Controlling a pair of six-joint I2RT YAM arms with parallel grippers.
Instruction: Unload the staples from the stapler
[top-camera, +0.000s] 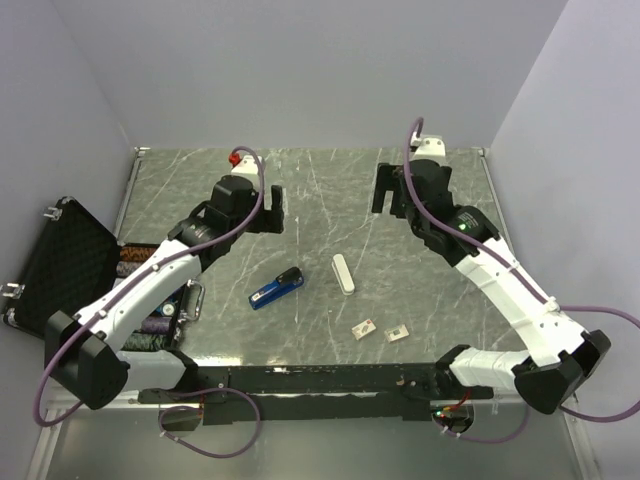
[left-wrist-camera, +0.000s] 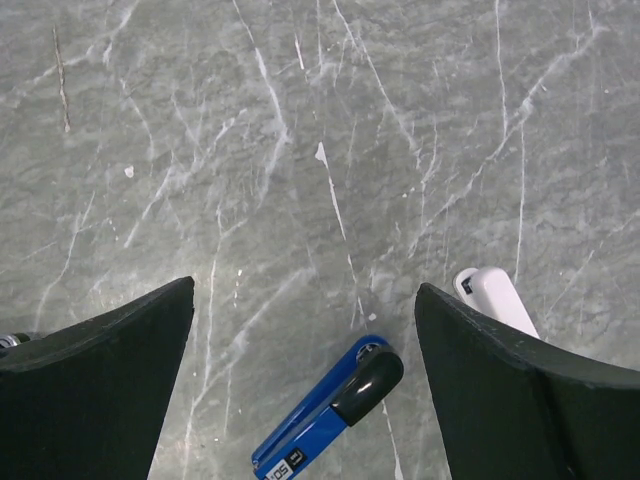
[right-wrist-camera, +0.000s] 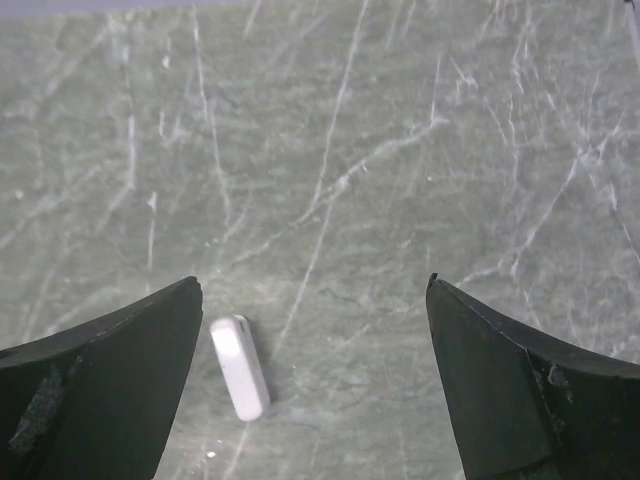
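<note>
The blue stapler (top-camera: 277, 288) with its black end lies flat on the marbled table, left of centre. In the left wrist view it (left-wrist-camera: 325, 412) lies low in the frame, below the gap between my fingers. My left gripper (top-camera: 268, 208) (left-wrist-camera: 305, 290) is open and empty, held above the table beyond the stapler. My right gripper (top-camera: 384, 190) (right-wrist-camera: 315, 283) is open and empty at the far right, above bare table. No staples show in any view.
A white rounded bar (top-camera: 343, 274) (left-wrist-camera: 495, 298) (right-wrist-camera: 239, 366) lies right of the stapler. Two small whitish cards (top-camera: 364, 328) (top-camera: 397, 333) lie near the front. An open black case (top-camera: 60, 265) stands at the table's left edge. Walls close the back and sides.
</note>
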